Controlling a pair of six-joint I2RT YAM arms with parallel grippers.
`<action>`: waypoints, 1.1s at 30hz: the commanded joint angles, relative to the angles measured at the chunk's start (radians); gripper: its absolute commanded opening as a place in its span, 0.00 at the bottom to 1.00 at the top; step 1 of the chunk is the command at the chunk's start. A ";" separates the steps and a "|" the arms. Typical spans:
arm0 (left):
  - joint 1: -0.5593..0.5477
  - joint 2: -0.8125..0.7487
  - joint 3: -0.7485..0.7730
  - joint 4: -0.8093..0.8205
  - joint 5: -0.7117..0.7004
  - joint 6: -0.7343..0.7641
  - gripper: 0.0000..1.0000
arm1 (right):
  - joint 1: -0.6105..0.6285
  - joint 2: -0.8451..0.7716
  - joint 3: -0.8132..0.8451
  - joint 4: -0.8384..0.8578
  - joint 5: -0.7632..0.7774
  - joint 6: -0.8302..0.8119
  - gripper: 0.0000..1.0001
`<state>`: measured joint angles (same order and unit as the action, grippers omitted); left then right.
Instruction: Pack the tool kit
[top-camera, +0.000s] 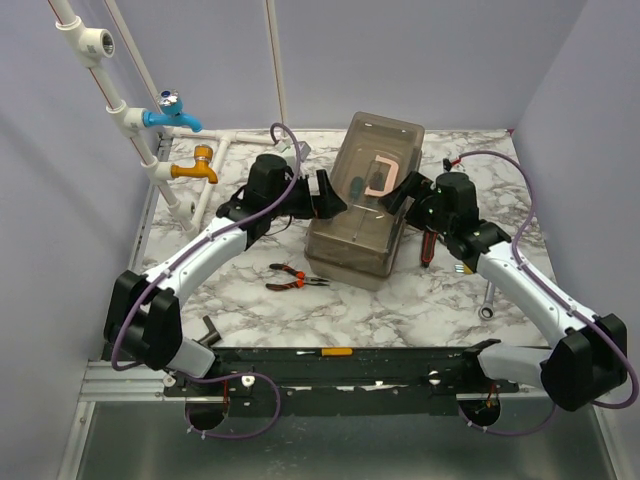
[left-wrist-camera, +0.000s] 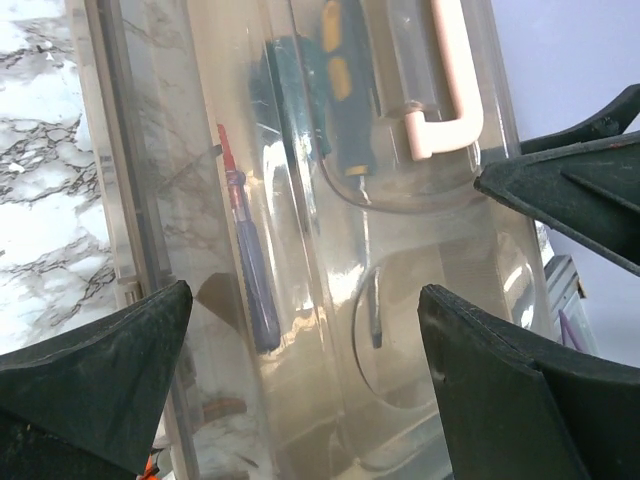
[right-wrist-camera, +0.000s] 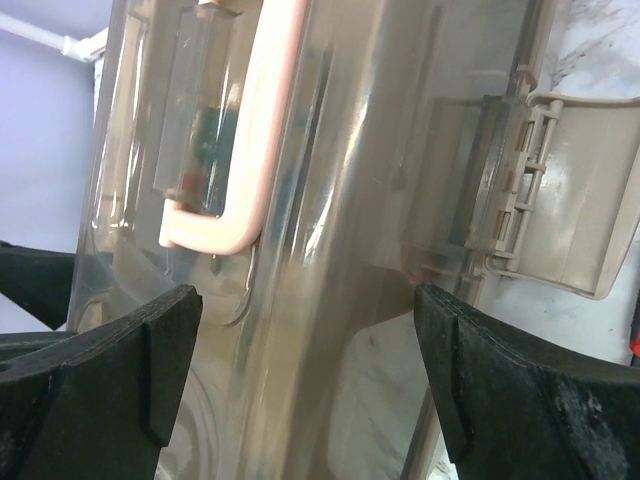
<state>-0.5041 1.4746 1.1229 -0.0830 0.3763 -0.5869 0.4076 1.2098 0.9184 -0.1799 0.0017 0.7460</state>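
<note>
The tool kit box (top-camera: 365, 200) stands mid-table, its smoky translucent lid down and its pink handle (top-camera: 380, 175) lying flat on top. My left gripper (top-camera: 330, 195) is open over the lid's left side, and my right gripper (top-camera: 400, 195) is open over its right side. The left wrist view shows the left gripper (left-wrist-camera: 300, 400) straddling the lid, with the handle (left-wrist-camera: 450, 90) and a red-and-blue screwdriver (left-wrist-camera: 250, 270) inside. The right wrist view shows the right gripper (right-wrist-camera: 305, 380) above the lid, the handle (right-wrist-camera: 260, 140), and a beige latch flap (right-wrist-camera: 560, 220) standing out from the side.
Red-handled pliers (top-camera: 296, 278) lie on the marble left of the box. A red-and-black tool (top-camera: 430, 248) and a wrench (top-camera: 487, 303) lie on its right. A yellow-handled screwdriver (top-camera: 335, 352) rests on the front rail. White pipes with blue (top-camera: 172, 118) and orange (top-camera: 195, 168) taps stand at back left.
</note>
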 joint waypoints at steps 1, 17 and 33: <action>-0.005 -0.082 -0.004 -0.004 -0.079 0.045 0.98 | 0.035 -0.033 0.063 -0.178 0.030 -0.051 0.94; -0.004 0.000 0.246 -0.176 -0.159 0.153 0.99 | -0.159 -0.179 0.042 -0.364 0.374 -0.049 0.89; -0.002 0.263 0.451 -0.232 -0.034 0.128 0.99 | -0.476 0.052 -0.263 0.100 -0.156 0.065 0.01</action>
<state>-0.5060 1.7180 1.5314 -0.3035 0.2802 -0.4496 -0.0639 1.1999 0.6758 -0.2859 0.0319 0.7860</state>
